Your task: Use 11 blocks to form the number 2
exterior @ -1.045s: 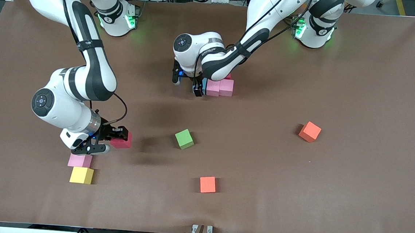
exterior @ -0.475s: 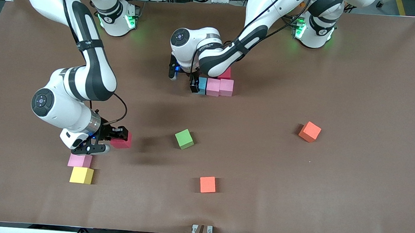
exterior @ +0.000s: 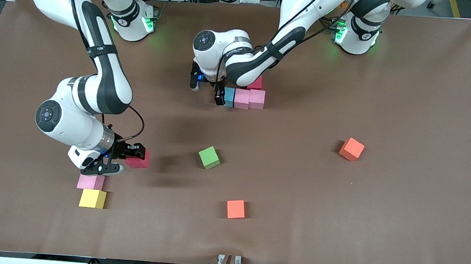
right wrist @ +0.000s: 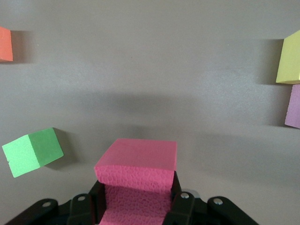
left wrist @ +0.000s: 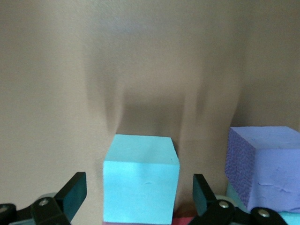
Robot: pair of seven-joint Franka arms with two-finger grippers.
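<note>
**Red block in the right gripper, left gripper open over the first row**

The right gripper (exterior: 129,157) is clamped on a red block (exterior: 138,159) — in the right wrist view the block (right wrist: 138,176) sits squeezed between the two fingers (right wrist: 84,206). It hangs well above the table (exterior: 380,200) toward the right arm's end; the block does not touch the surface. Below it in the front view lie a pink block (exterior: 90,182) and, touching it and nearer the camera, a yellow block (exterior: 92,198).

The left gripper (exterior: 206,90) stands with its fingers spread wide and holds nothing. It is around the end of a short row near the middle of the table: a light blue block (exterior: 229,97), then two pink blocks (exterior: 241,99) (exterior: 257,99), all touching side by side. In the left wrist view the light blue block (left wrist: 140,178) sits between the open fingers (left wrist: 72,192) without contact on either side, and a purple block (left wrist: 267,168) shows just beside it. Another red block (exterior: 256,83) peeks out from under the left arm, touching the row on the side away from the camera.

Loose blocks well apart from the row — a green block (exterior: 209,157) near the table's middle, an orange block (exterior: 236,209) nearer the camera, and a second orange block (exterior: 351,149) toward the left arm's end.
</note>
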